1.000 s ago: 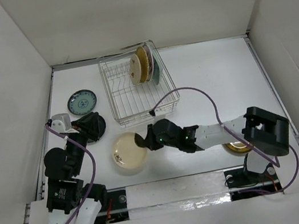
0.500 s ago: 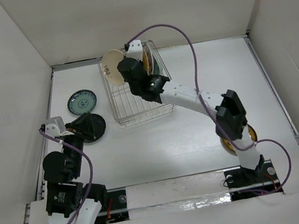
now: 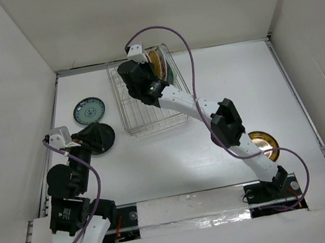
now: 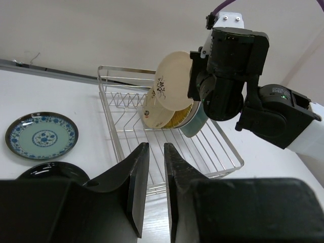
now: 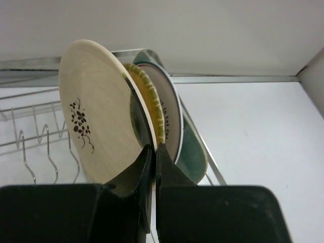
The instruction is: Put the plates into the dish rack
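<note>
My right gripper is shut on the rim of the cream plate with the dark patch. It holds the plate upright at the back of the dish rack, next to another cream plate that stands before the woven yellow plate. Behind that stand the white plate with red marks and the pale green plate. In the left wrist view the cream plate shows its floral mark. My left gripper is empty, its jaws a narrow gap apart, above the black plate. The blue-patterned plate lies flat, left of the rack.
A dark-and-gold plate lies on the table at the front right, beside the right arm's base. White walls close the table at the back and on both sides. The rack's front rows hold no plates.
My right arm lifted the cream plate from the table in front of the rack and carried it to the rack's back, beside the other plates. The left arm barely moved.
</note>
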